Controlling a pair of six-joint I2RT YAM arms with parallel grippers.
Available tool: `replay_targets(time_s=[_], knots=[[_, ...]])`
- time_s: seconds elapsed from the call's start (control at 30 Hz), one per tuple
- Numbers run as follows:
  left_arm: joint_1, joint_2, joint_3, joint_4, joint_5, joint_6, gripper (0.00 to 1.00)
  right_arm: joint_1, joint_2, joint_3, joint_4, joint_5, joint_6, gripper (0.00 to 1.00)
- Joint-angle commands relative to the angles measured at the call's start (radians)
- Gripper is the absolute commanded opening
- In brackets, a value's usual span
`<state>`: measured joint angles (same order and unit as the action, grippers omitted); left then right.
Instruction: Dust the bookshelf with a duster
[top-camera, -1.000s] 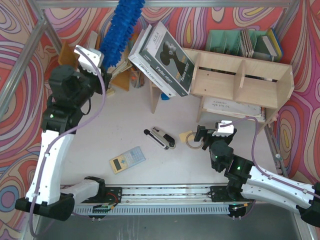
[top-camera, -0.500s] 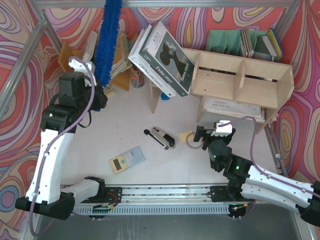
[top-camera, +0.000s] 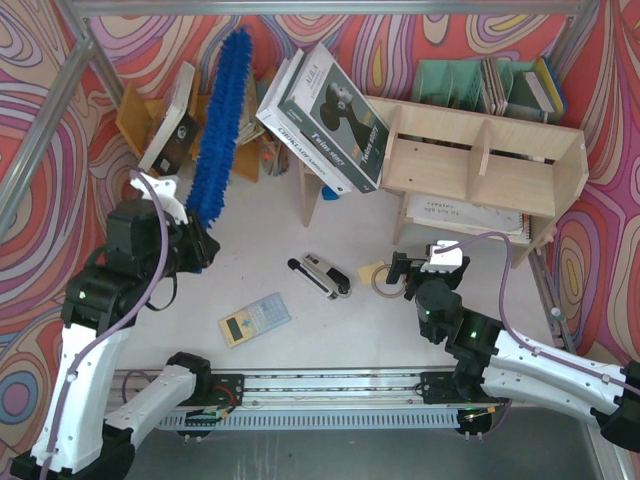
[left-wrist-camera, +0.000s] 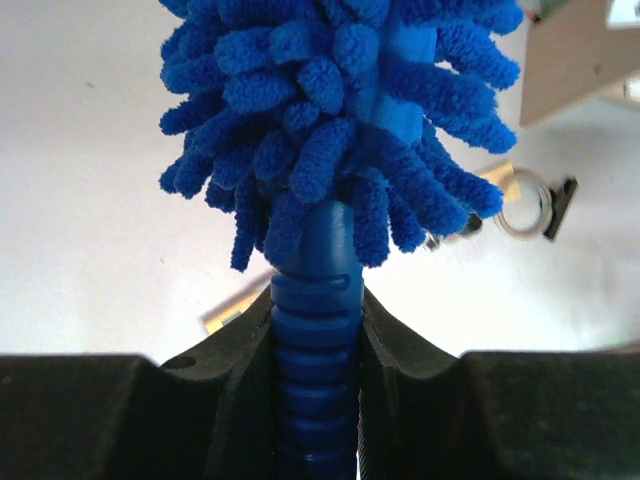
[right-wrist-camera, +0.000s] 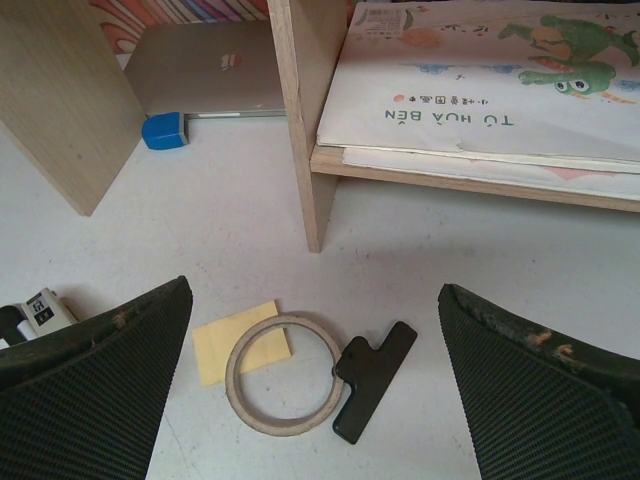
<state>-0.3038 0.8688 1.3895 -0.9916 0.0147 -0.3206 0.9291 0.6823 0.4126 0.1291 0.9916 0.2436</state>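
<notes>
The bright-blue fluffy duster (top-camera: 217, 130) points away from me at the back left, its tip near the books there. My left gripper (top-camera: 196, 243) is shut on its ribbed dark blue handle (left-wrist-camera: 318, 330), with the fluffy head (left-wrist-camera: 340, 100) just above the fingers (left-wrist-camera: 238, 380). The pale plywood bookshelf (top-camera: 480, 165) stands at the right, well apart from the duster. My right gripper (top-camera: 408, 272) is open and empty, well above the table in front of the shelf's upright (right-wrist-camera: 300, 110).
A large book (top-camera: 330, 115) leans on the shelf's left end. There is an orange-brown rack (top-camera: 150, 120), a mint-green file holder (top-camera: 450, 80), a calculator (top-camera: 255, 320) and a stapler (top-camera: 322, 275). A ring (right-wrist-camera: 280, 375), black clip (right-wrist-camera: 372, 380) and yellow note (right-wrist-camera: 222, 345) lie under my right gripper.
My left arm has drawn back toward me and lowered, bringing the duster down into view and tilting it right. The right arm has not moved.
</notes>
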Motion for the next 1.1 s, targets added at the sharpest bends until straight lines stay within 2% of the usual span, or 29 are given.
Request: replay_targets(time_s=[0.0, 0.37, 0.57, 0.87, 1.07], knots=[[-0.077, -0.048, -0.059, 0.004, 0.065, -0.028, 0.0, -0.003, -0.003, 0.031, 0.012, 0.016, 0.001, 0.99], [-0.107, -0.097, -0.152, 0.014, 0.201, -0.051, 0.0, -0.004, 0.001, 0.032, 0.009, 0.016, 0.007, 0.99], [-0.107, -0.141, -0.228, 0.083, 0.361, -0.081, 0.0, -0.003, 0.001, 0.032, 0.01, 0.017, 0.006, 0.99], [-0.109, -0.128, -0.318, 0.079, 0.318, -0.105, 0.0, -0.003, 0.004, 0.034, 0.015, 0.013, 0.003, 0.99], [-0.108, -0.135, -0.401, 0.174, 0.33, -0.153, 0.0, -0.004, 0.014, 0.034, 0.025, 0.009, -0.005, 0.99]])
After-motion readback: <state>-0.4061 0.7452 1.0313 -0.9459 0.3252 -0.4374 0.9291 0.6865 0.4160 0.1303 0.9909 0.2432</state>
